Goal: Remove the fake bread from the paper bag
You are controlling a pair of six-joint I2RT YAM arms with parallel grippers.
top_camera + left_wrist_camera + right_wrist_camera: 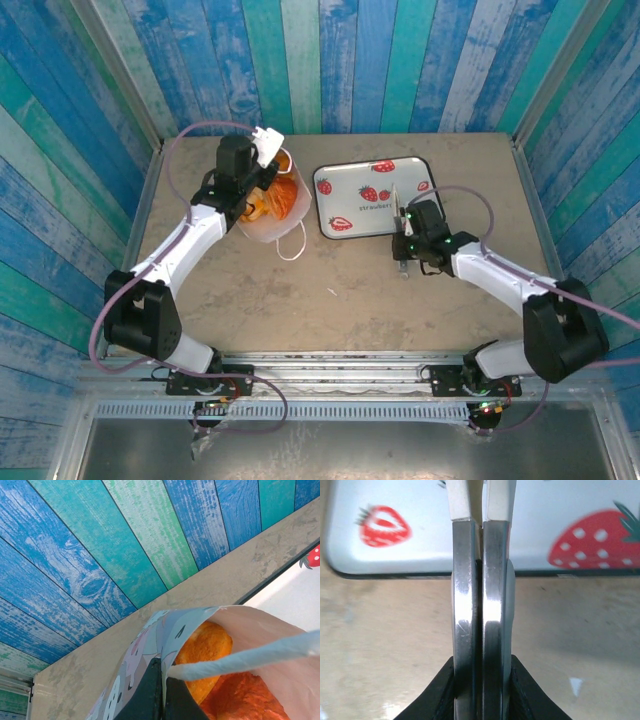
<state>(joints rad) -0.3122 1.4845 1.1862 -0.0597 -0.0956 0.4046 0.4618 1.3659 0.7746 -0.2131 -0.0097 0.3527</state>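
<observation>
Two steel arms [492, 605] of the tongs held in the right gripper [481, 500] stand pressed flat together with nothing between them, their tips white. They hang over the beige, stone-look table [385, 645] at the near edge of one strawberry-print tray [420, 550]. The tray is white and glossy with a dark rim and rounded corners. Two red strawberries show on it from the wrist, and six can be counted from above.

Seen from above, the right gripper [398, 200] sits at the right part of the tray [350, 195], well apart from the bag.

On the left wrist, the left gripper [162, 690] has two dark fingers closed on the rim of the one paper bag [280, 630]. The paper is thin and pale, printed outside with small figures, and one flat whitish handle [250, 655] crosses its mouth.

The fake bread [205, 645] is inside the bag. Two glossy pieces show here, one yellow-orange and rounded, one deeper orange below it.

From above, the bag [265, 228] stands open just left of the tray, with the left gripper [250, 190] at its rim. About three orange pieces of fake bread [285, 195] are visible inside. One thin cord loop [292, 245] lies on the table [330, 290].
</observation>
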